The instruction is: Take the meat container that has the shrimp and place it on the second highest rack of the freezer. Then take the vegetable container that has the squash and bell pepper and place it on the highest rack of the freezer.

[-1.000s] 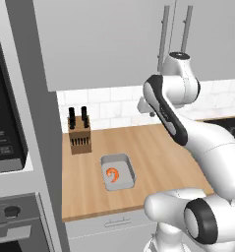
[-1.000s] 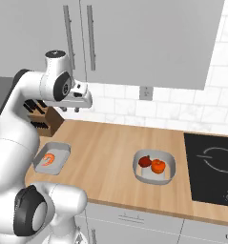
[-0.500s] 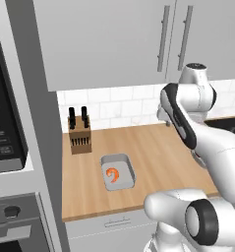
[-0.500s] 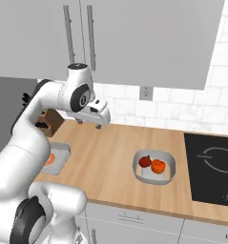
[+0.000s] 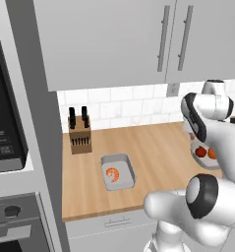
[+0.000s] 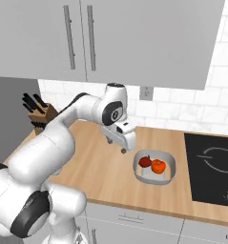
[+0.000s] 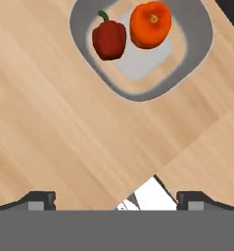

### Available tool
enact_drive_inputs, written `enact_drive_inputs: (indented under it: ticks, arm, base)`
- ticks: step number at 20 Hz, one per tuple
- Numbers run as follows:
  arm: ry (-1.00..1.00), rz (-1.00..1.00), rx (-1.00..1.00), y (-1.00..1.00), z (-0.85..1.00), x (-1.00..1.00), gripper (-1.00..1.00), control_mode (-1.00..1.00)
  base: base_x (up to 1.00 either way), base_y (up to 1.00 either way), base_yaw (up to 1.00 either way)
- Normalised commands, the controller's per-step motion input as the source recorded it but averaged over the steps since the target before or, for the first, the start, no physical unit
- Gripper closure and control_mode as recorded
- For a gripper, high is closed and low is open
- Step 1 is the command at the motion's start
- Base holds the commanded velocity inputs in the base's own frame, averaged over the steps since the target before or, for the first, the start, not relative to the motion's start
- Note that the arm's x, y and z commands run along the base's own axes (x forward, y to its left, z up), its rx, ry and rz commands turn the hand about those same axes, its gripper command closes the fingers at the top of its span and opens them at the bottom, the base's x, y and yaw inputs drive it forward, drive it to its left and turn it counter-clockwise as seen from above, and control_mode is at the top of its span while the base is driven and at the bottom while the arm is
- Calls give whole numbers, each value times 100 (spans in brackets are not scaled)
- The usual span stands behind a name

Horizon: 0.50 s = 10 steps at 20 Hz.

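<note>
wooden counter (image 6: 101, 167): empty, spread gripper (image 6: 116, 145) hovers beside tray (image 6: 154, 177) holding bell pepper (image 7: 109, 40), squash (image 7: 150, 24).

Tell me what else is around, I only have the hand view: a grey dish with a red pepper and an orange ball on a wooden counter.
Observer: A second tray lies further along the counter, holding a shrimp.
Operator: Anything standing near that one?
Observer: A knife block stands behind it, against the tiled wall.
Operator: And beside my dish?
Observer: A black cooktop is set into the counter right next to the dish.
Operator: Is the hand holding anything?
Observer: No, the gripper hangs open and empty over bare wood beside the dish.
</note>
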Motion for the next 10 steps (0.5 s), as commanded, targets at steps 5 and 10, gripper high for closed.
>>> enact_drive_inputs:
  ticks: [5,10]
  arm:
    - [14,-38,28,-100,-41,-60,-100,-100]
    - [2,-38,27,-93,-51,-55,-100,-100]
  base:
    - [0,0,0]
    - [0,0,0]
